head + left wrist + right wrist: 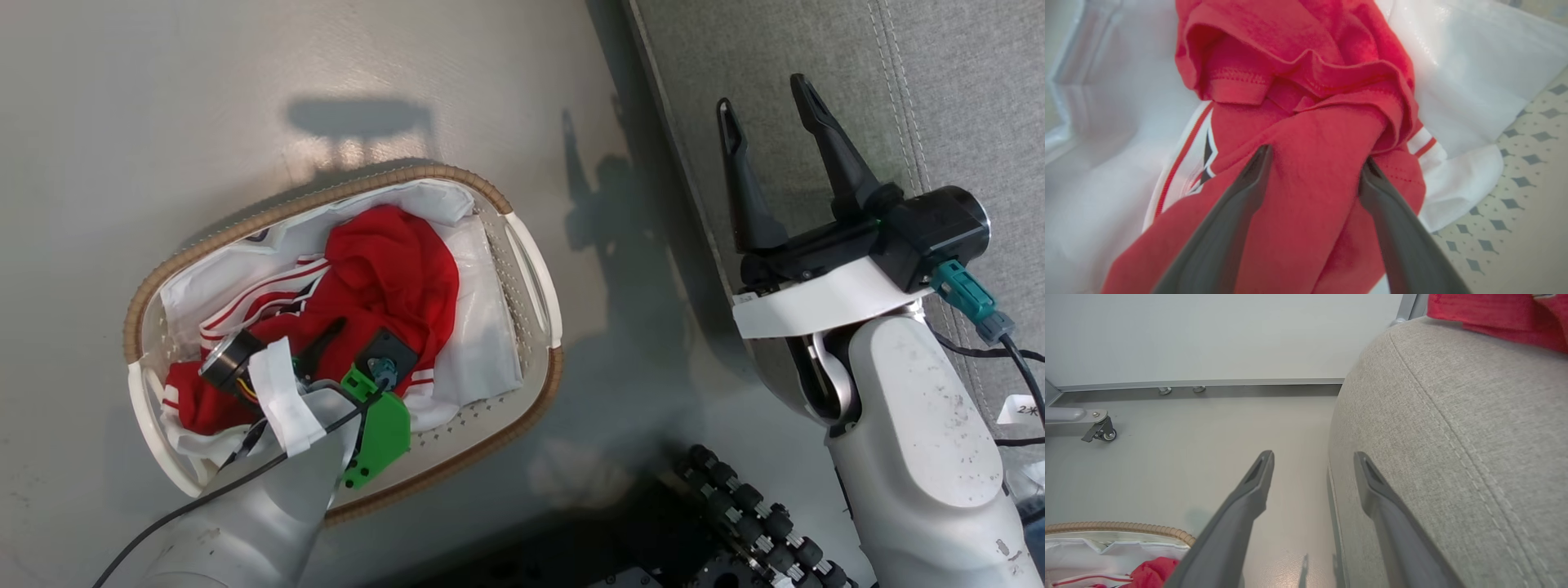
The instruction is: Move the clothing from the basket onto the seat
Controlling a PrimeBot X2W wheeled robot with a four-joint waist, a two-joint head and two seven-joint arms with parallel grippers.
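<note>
Floor [163,82]: reaching into basket [326,192], left gripper [1316,157] spread around clothing [1298,73], unclamped; right gripper [759,94] hanging open, empty, by seat [735,49] bearing one garment [1494,314].

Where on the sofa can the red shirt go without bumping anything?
The grey seat is bare from its rounded edge across the stitched seam, beside the open right gripper. Further along, a red garment already lies on it. The floor between basket and seat is bare. The basket is crowded: clothing, white liner, and the fingers of the left gripper.
</note>
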